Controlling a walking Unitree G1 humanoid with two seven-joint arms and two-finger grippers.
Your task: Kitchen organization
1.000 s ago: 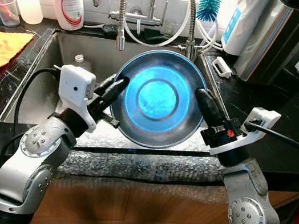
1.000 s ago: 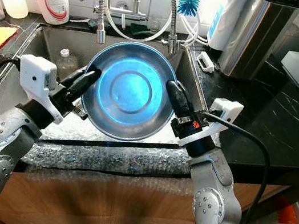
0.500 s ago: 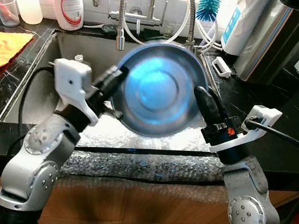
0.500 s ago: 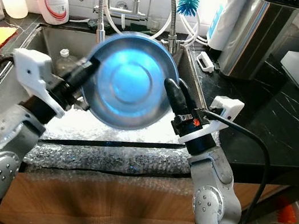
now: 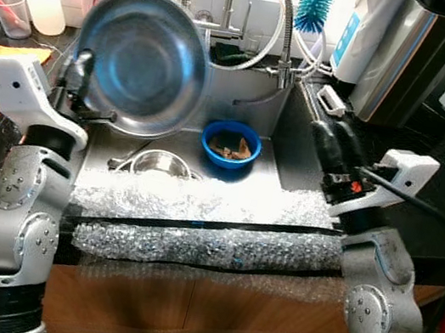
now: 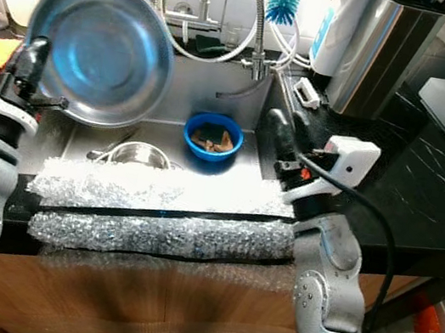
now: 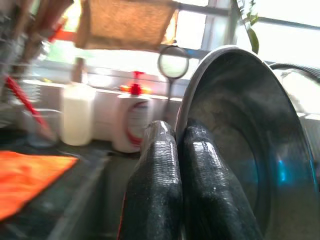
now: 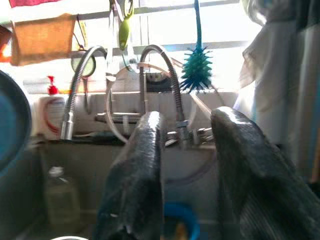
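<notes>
Left eye view: the left gripper [image 5: 77, 80] pinches the rim of a steel bowl [image 5: 142, 62], tilted up above the sink's [image 5: 299, 150] left side, at ten o'clock from a blue bowl [image 5: 231, 144] on the sink floor. A small steel bowl [image 5: 154, 163] lies at eight o'clock from the blue one. The right gripper [image 5: 330, 142] hovers at three o'clock of the blue bowl, fingers apart, holding nothing. Bubble wrap [image 5: 202, 232] covers the counter edge.

Left wrist view: both fingers [image 7: 165, 190] close on the bowl's rim; a soap bottle [image 7: 132, 122] stands behind.

Right wrist view: fingers [image 8: 140, 175] are spread wide before the faucet [image 8: 155, 85] and a brush [image 8: 197, 65].
</notes>
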